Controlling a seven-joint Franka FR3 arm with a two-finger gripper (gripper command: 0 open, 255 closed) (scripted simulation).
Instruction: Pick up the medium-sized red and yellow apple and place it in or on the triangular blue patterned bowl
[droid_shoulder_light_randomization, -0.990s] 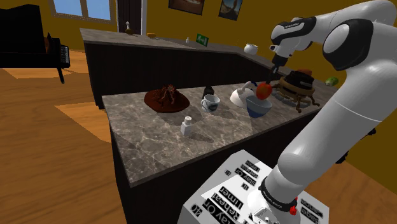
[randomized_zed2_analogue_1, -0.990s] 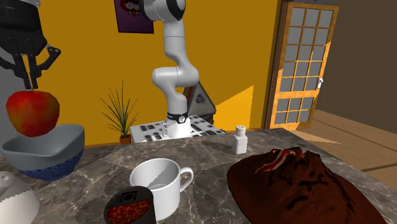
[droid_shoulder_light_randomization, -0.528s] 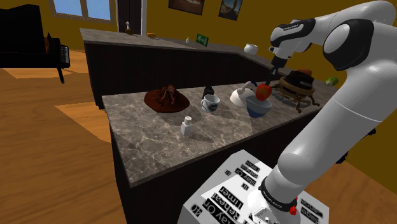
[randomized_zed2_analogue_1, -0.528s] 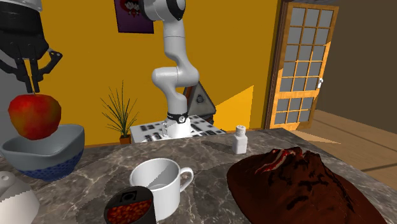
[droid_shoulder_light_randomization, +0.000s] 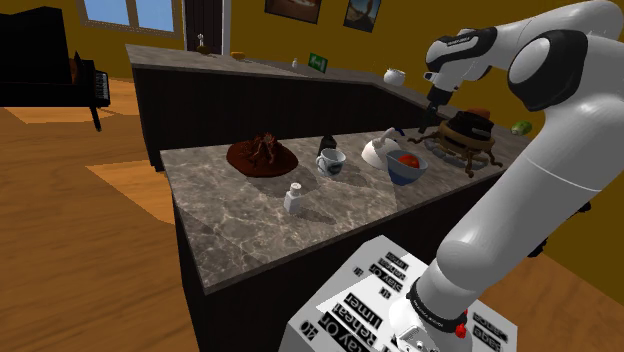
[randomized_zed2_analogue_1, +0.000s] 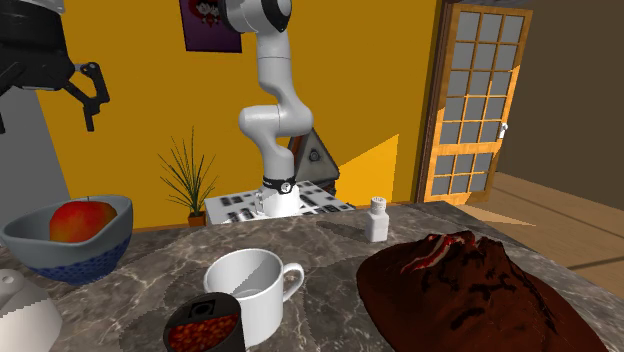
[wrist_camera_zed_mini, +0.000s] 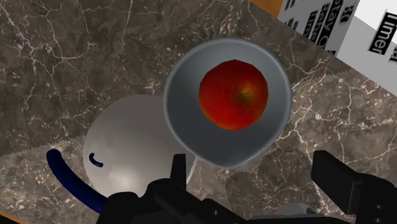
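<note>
One apple (wrist_camera_zed_mini: 233, 94): red with yellow patches, it lies inside the bowl, near the middle of the hollow, and touches nothing else.
Bowl (wrist_camera_zed_mini: 177, 124): grey inside, with a rounded three-cornered rim. The second exterior view shows a blue pattern on its outer wall. It stands on the marbled table (wrist_camera_zed_mini: 76, 57).
Gripper (wrist_camera_zed_mini: 254, 175): hangs above the bowl, well clear of the rim and the fruit.
Fingers (wrist_camera_zed_mini: 337, 181): spread wide, with nothing between them.
Neighbour: a white domed pot (wrist_camera_zed_mini: 124, 159) with a blue handle sits just beside the bowl. Whether the two touch cannot be told.
Task state: by my reading the placing is done, since the apple rests in the right dish.
Step in hand: probably the retreat from the bowl.
Doing it well: rise straight up with the fingers spread, and swing sideways only once above the pot and the bowl's rim.
Risk: slight. A low sweep could knock the rim and tip the apple out.
</note>
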